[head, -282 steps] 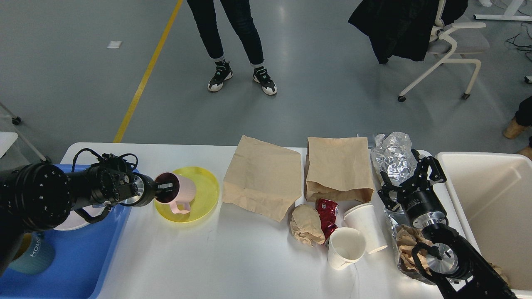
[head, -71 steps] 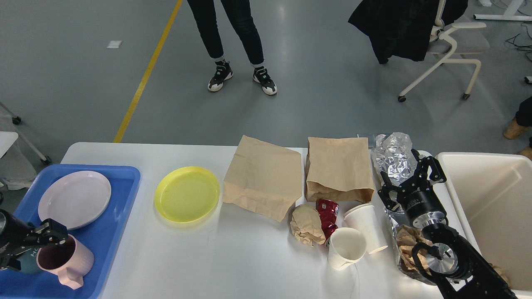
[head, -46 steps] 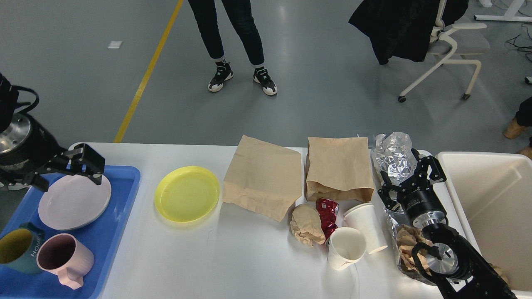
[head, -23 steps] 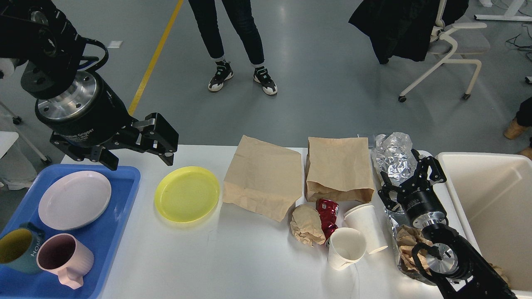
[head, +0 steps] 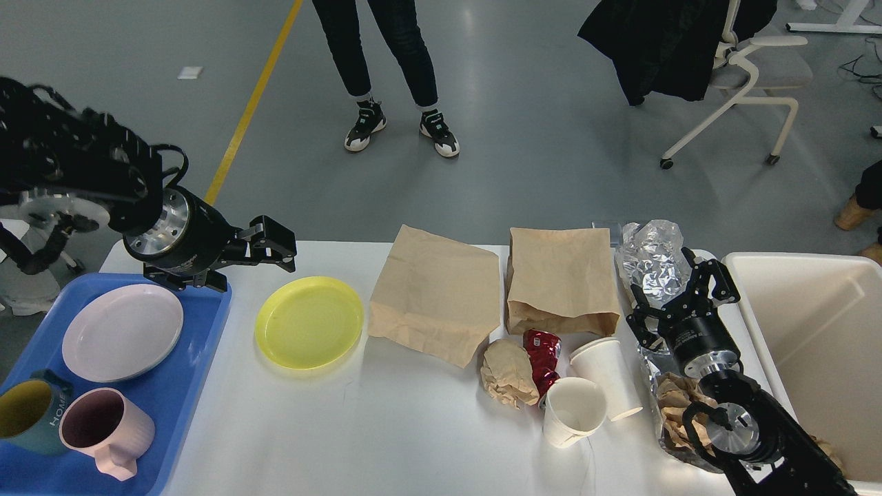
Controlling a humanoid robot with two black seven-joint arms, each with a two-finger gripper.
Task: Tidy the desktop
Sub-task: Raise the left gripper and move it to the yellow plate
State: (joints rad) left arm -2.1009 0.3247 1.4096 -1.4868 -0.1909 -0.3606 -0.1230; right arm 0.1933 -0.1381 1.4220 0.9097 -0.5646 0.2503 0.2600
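Note:
The white desktop (head: 413,427) carries a yellow plate (head: 309,321), two flat brown paper bags (head: 435,303) (head: 561,279), a crumpled paper ball (head: 508,372), a crushed red can (head: 543,351), two white paper cups (head: 573,410) (head: 606,372) and crumpled foil (head: 651,258). My left gripper (head: 253,272) hovers open and empty just beyond the plate's far-left rim. At the right, my right gripper (head: 672,282) stands open over the foil, holding nothing that I can see.
A blue tray (head: 172,386) at the left holds a pink plate (head: 120,331), a pink mug (head: 103,430) and a teal mug (head: 27,420). A cream bin (head: 813,331) stands at the right edge. A person's legs (head: 386,69) and an office chair (head: 744,76) are beyond the table.
My left gripper let go of the pink mug in the tray, rose, swung right and is now high above the table near the yellow plate. The right arm has not moved.

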